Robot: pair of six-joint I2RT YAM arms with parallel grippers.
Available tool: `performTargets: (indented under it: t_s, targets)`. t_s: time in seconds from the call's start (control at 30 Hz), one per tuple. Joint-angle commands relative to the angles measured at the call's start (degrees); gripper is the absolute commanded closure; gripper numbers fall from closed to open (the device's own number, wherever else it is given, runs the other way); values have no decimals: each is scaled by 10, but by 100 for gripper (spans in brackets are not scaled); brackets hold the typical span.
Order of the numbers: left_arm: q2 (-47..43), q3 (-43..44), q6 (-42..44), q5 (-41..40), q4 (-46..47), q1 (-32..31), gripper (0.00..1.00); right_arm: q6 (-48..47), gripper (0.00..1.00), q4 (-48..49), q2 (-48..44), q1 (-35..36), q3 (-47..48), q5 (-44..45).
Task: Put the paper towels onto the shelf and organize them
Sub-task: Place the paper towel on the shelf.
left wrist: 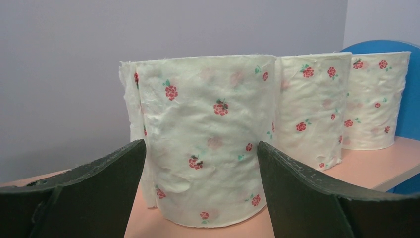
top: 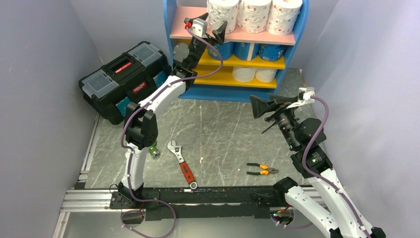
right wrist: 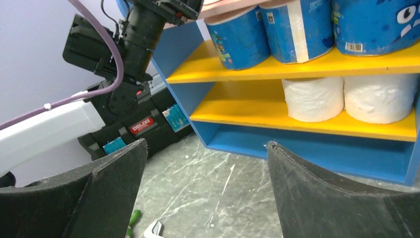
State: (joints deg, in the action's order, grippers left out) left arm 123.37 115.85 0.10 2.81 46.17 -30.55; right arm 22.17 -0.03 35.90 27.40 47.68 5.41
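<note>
Left pincer (top: pixel 214 29) is up at the pink top board (top: pixel 177 29) of the shelf (top: pixel 223 93). Its fingers (left wrist: pixel 99 188) are spread wide and hold nothing — they flank the leftmost flowered roll (left wrist: pixel 208 144), which stands upright on that board just past the fingertips. The middle flowered roll (top: pixel 254 14) and the right flowered roll (top: pixel 284 15) stand in the same row, packed side by side.

The shelf sits against the far edge of the counter (top: pixel 218 129), a little right of its middle, and all eight paper towels are on it. Three blue-wrapped rolls (top: pixel 245 49) stand in a row on the upper yellow board (top: pixel 247 63). Two plain white rolls (top: pixel 243 74) touch each other on the right part of the lower yellow board (top: pixel 213 79).

Right pincer (top: pixel 262 105) hangs above the counter toward its right edge — fingers wide apart, empty, pointed at the shelf and well apart from it.

A black toolbox (top: pixel 124 79) fills the far left corner, just beside the shelf. A red-handled wrench (top: pixel 182 166) and orange-handled pliers (top: pixel 261 170) lie toward the near edge, and a green-handled screwdriver (top: pixel 154 149) lies beside the left arm.
</note>
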Motion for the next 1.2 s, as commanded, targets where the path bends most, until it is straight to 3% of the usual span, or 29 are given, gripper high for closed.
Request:
performTargets:
  t_s: [0.0, 0.57, 0.77, 0.87, 1.03, 1.17]
  targets:
    - [10, 33, -25, 15, -6, -5, 11, 6, 8, -13, -4, 1, 0, -9]
    - [30, 49, -49, 33, -1, -11, 10, -4, 8, -25, -14, 1, -14, 5]
    - [23, 44, -59, 37, 6, -9, 7, -6, 8, -27, -18, 1, -21, 12]
    - [15, 35, -60, 41, 23, -9, 1, -6, 8, -27, -21, 1, -26, 16]
    - [-37, -14, -36, 35, 43, -9, 1, -4, 7, -23, -27, 1, -32, 17]
    - [-127, -88, -9, 24, 53, -11, 1, -1, 7, -25, -38, 1, -40, 21]
